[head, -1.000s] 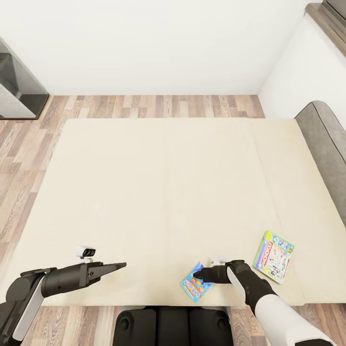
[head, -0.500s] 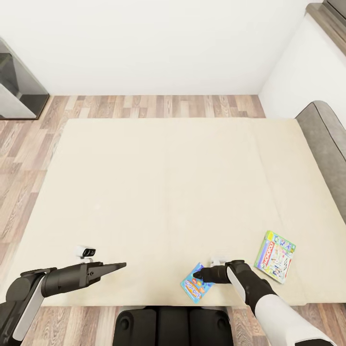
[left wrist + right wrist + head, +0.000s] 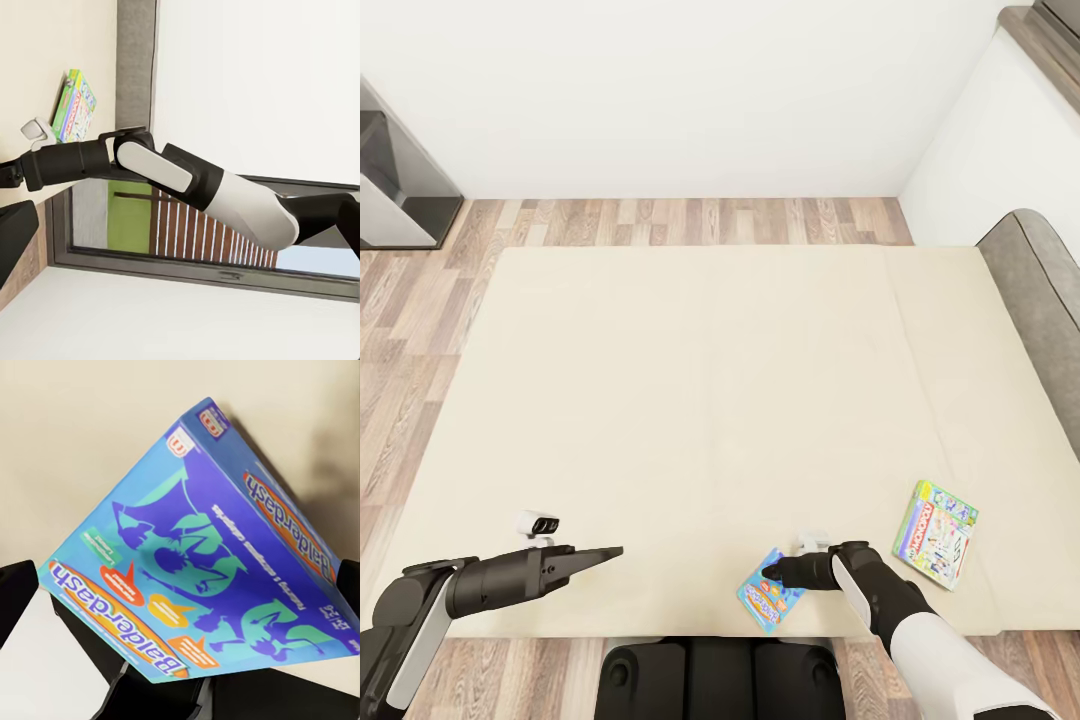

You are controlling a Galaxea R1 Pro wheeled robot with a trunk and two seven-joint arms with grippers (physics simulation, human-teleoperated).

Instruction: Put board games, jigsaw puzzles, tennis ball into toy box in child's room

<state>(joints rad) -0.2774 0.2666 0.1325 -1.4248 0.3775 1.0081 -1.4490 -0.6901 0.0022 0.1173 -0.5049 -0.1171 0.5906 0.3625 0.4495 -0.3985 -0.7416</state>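
Observation:
On the cream bed (image 3: 690, 400) a blue board game (image 3: 765, 598) lies at the near edge, close to my base. My right gripper (image 3: 768, 575) is open at that box's far corner. In the right wrist view the blue board game (image 3: 202, 570) sits between my spread fingers (image 3: 16, 592). A pale board game with a red banner (image 3: 935, 520) lies flat further right on the mattress, and the same pale box (image 3: 73, 105) shows in the left wrist view. My left gripper (image 3: 615, 550) hovers open over the bed's near left, holding nothing.
A grey padded headboard (image 3: 1040, 290) bounds the bed on the right. Wood floor (image 3: 660, 220) runs along the far side, with a dark cabinet (image 3: 400, 180) at far left and a white wall (image 3: 1000, 130) at far right. My dark base (image 3: 710, 680) sits below the bed edge.
The whole view has shifted slightly, so the bed and pale game sit a little differently in the picture. Both arms hold the same pose.

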